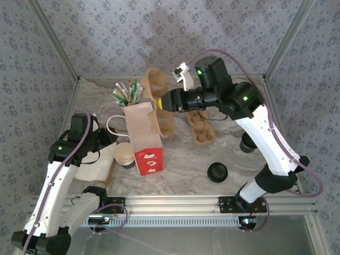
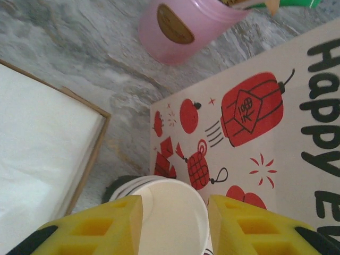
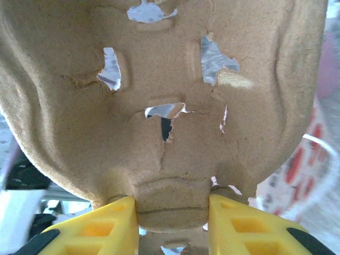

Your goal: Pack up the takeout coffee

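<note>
Wallpapered walls are closing in around the marbled table (image 1: 180,154), leaving you little room to swing.

Your right gripper (image 3: 172,212) is clamping the narrow middle of the pulp cup carrier (image 3: 170,106). In the top view the carrier is hanging tilted over the open mouth of the paper bag (image 1: 144,135), at about 12 o'clock from the bag's middle. That grip is catching only the bridge between the cup wells, and the pulp is showing tears and holes, so the carrier could fold or rip if you are pushing it down against the bag's rim. It also looks wider than the mouth. Forcing it in askew could topple the bag toward 6 o'clock.

Your left gripper (image 2: 172,215) is hovering near the white paper cup (image 2: 178,228), with its yellow fingers not around it. The cup is standing just beside the bag, at about 8 o'clock from it, with the napkin box (image 2: 42,159) at the cup's 9 o'clock. A falling bag would be landing on that cup, and squeezing hard could crush its rim.

The black lid (image 1: 217,172) is lying well apart at the bag's 4 o'clock.
</note>
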`<act>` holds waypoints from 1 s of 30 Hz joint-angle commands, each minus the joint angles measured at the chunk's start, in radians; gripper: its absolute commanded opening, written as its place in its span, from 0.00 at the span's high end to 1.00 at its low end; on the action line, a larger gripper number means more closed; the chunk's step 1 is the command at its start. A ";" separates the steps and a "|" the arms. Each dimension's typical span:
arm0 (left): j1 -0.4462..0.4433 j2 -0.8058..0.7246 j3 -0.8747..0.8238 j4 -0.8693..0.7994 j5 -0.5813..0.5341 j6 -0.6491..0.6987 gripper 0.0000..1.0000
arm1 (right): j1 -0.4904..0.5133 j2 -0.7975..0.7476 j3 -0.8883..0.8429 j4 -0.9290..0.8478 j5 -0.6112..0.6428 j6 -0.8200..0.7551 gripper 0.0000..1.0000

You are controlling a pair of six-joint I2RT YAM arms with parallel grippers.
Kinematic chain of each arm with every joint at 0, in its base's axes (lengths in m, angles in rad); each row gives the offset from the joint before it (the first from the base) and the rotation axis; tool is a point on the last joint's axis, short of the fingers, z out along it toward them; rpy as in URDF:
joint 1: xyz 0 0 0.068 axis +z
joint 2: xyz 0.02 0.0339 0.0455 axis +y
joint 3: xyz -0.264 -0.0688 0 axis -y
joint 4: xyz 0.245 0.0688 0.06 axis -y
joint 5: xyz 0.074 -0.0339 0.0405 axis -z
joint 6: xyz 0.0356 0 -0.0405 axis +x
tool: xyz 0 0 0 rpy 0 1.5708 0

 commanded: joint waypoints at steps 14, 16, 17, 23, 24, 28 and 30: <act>0.021 -0.070 0.033 -0.002 0.009 0.035 0.60 | 0.079 0.178 0.005 0.080 0.001 0.140 0.64; 0.022 -0.091 0.049 -0.018 0.005 0.037 0.58 | 0.080 0.186 -0.019 0.081 0.006 0.146 0.64; 0.022 -0.104 0.060 -0.031 0.005 0.038 0.57 | 0.081 0.188 -0.029 0.081 0.008 0.150 0.64; 0.022 -0.186 0.125 -0.086 0.017 0.049 0.53 | 0.092 0.196 -0.055 0.054 0.020 0.161 0.64; 0.022 -0.195 0.135 -0.093 0.021 0.048 0.53 | 0.094 0.197 -0.063 0.055 0.019 0.166 0.64; 0.022 -0.216 0.161 -0.101 0.033 0.047 0.53 | 0.097 0.203 -0.083 0.054 0.015 0.178 0.64; 0.022 -0.224 0.173 -0.103 0.033 0.044 0.53 | 0.101 0.205 -0.088 0.048 0.016 0.182 0.64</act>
